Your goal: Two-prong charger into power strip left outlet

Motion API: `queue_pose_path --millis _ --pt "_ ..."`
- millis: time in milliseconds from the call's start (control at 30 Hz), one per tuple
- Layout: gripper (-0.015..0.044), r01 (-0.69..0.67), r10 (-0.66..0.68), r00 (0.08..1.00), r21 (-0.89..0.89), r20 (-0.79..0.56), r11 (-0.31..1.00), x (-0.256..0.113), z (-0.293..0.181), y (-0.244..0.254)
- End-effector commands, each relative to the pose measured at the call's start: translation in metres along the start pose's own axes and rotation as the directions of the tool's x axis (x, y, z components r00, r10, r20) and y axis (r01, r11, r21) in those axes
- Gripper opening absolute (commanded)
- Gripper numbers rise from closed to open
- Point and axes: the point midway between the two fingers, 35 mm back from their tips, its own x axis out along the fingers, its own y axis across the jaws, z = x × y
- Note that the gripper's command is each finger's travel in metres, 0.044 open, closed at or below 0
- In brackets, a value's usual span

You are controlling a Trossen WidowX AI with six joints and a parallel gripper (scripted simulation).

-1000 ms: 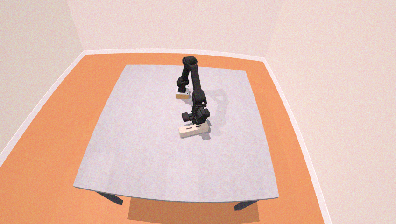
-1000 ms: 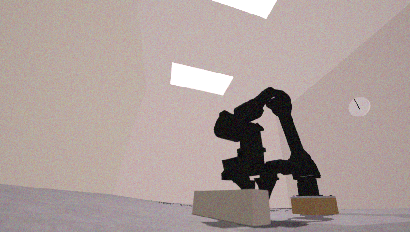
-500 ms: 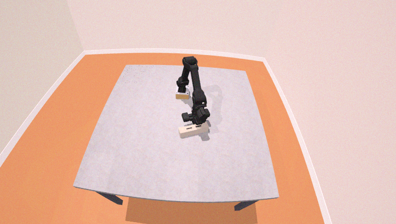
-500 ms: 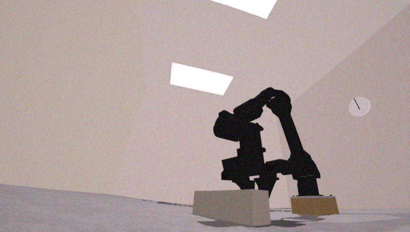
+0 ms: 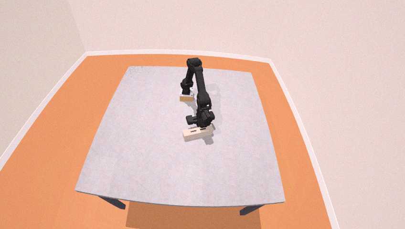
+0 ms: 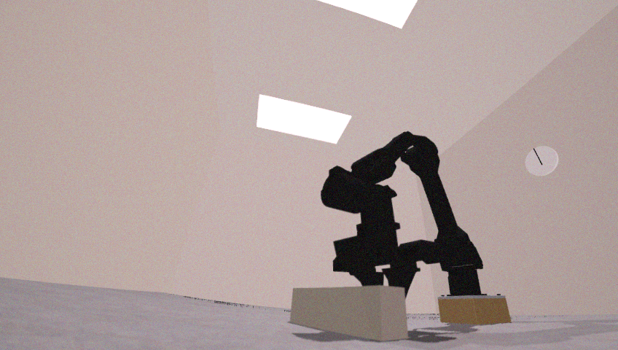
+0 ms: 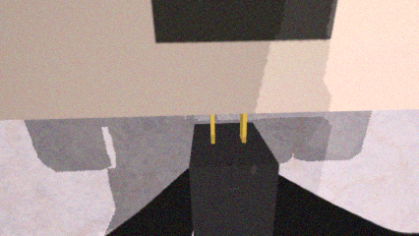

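The cream power strip (image 5: 188, 136) (image 6: 338, 310) (image 7: 98, 64) lies on the table, with two dark outlets in its top in the top view. One dark outlet (image 7: 241, 20) shows at the top of the wrist view. My gripper (image 7: 225, 175) is shut on the black two-prong charger (image 7: 223, 147). The charger's two gold prongs (image 7: 212, 129) (image 7: 243, 129) point away from the wrist camera, and their far ends reach the strip's near edge in that view, short of the outlet. In the top view the gripper is at the strip's arm-side edge; its fingertips are hidden there.
The arm's base (image 5: 186, 98) (image 6: 474, 310) stands on the table (image 5: 159, 170) behind the strip. The arm arches from it toward the strip. The arm's shadow falls on the table around the strip.
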Motion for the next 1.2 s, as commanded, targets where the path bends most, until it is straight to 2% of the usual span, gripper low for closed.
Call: queue_pose_path --millis 0,1167 --pt "0.0 -0.005 0.005 1.0 0.005 0.003 1.0 -0.0013 0.0018 0.0008" --pt "0.0 -0.005 0.005 1.0 0.005 0.004 1.0 -0.0015 0.0051 0.0007"
